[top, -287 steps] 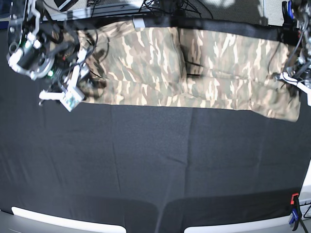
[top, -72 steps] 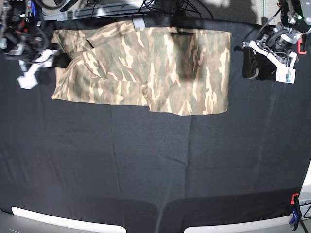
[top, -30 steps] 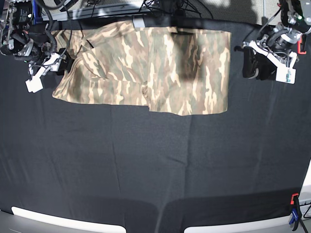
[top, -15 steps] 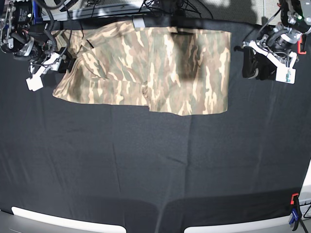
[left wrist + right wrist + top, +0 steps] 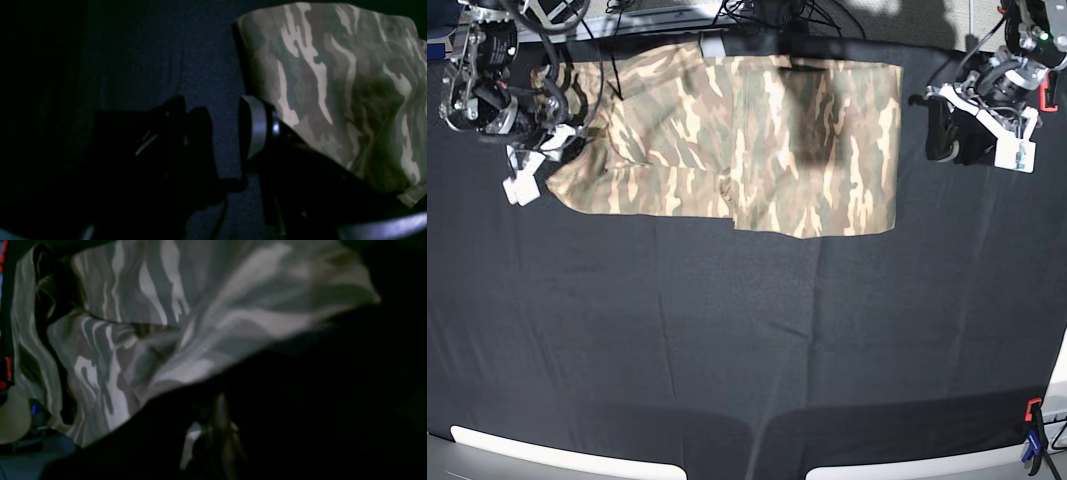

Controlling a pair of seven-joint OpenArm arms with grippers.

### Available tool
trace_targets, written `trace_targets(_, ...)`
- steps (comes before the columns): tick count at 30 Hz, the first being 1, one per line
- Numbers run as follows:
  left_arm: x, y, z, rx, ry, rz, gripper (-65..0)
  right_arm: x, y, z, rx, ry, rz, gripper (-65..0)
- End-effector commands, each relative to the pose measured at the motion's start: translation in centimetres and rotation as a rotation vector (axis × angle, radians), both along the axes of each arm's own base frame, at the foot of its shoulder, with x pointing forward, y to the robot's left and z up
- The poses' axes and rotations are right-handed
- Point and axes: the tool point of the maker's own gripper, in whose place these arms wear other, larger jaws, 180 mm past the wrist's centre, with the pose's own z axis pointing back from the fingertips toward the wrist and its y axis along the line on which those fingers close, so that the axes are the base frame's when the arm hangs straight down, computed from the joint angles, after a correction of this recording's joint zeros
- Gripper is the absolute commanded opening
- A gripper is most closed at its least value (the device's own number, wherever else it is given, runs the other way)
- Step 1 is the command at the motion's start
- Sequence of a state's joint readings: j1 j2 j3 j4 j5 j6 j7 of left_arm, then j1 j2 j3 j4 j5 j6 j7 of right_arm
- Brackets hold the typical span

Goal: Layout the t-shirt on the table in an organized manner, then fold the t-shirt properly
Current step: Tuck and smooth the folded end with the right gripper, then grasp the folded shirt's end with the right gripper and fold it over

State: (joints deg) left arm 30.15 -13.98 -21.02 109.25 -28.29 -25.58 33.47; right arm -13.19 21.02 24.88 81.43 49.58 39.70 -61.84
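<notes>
The camouflage t-shirt (image 5: 757, 140) lies folded into a wide band at the far middle of the black table (image 5: 747, 340). My right gripper (image 5: 559, 152) is at the shirt's left end and looks shut on the cloth there; in the right wrist view the shirt (image 5: 133, 323) rises in folds straight over the dark fingers. My left gripper (image 5: 942, 130) is open and empty just off the shirt's right edge. In the left wrist view its fingers (image 5: 253, 126) stand apart on the black cloth, beside the shirt's edge (image 5: 333, 83).
Cables and gear (image 5: 757, 15) run along the table's far edge behind the shirt. A red and blue clamp (image 5: 1033, 435) grips the near right corner. White strips (image 5: 557, 455) lie along the front edge.
My right gripper has moved down and closed at the shirt's left end, and the shirt's right end has come inward. The left arm has moved and its gripper has opened.
</notes>
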Motion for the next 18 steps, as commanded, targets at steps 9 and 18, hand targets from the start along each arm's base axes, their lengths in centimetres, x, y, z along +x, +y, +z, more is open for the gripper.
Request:
trace_targets(9,0.4,0.1,1.0,0.005,-0.039,-0.005,-40.5,1.6,-4.2,3.8,-0.076,-0.092,-0.024,-65.0)
trace_targets(18,0.4,0.1,1.0,0.005,-0.039,-0.005,-40.5,3.1,2.1,9.7,-0.024,-0.304,0.095,-65.0)
